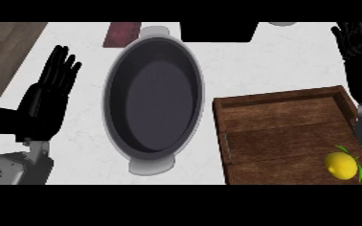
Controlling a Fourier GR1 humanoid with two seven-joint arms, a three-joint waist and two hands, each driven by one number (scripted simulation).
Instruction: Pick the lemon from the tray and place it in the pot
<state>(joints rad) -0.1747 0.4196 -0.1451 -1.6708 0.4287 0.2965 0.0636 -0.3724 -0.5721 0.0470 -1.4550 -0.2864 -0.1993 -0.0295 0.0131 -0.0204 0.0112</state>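
Sitting at the near right end of the tray (283,124), the lemon (341,164) lies close to the view's right edge. It is well apart from the pot (154,98), which stands empty on the desk (78,139) just left of the tray. Handling, as judged: light, stiff enough to take a squeeze, not fragile. The rounded skin looks smooth, so it may slip or roll, and the tray's wall probably crowds it on the right. Best hold, as judged: from above, fingers and thumb across the short middle, not over the tips. A small green leaf (342,148) shows on its upper side; keep the pinch off that. Left robot hand (46,100): at the view's left beside the pot, fingers straight and up, holding nothing, resting. Right robot hand (348,40): at the upper right edge, fingers straight and spread, holding nothing, partly cut by the frame. Hard to read: the tray's right wall and near end run out of view, so I cannot tell whether the lemon touches a wall. A dark red slab (121,34) and a black block (216,31) behind the pot are cut off at the top; what they are is unclear.
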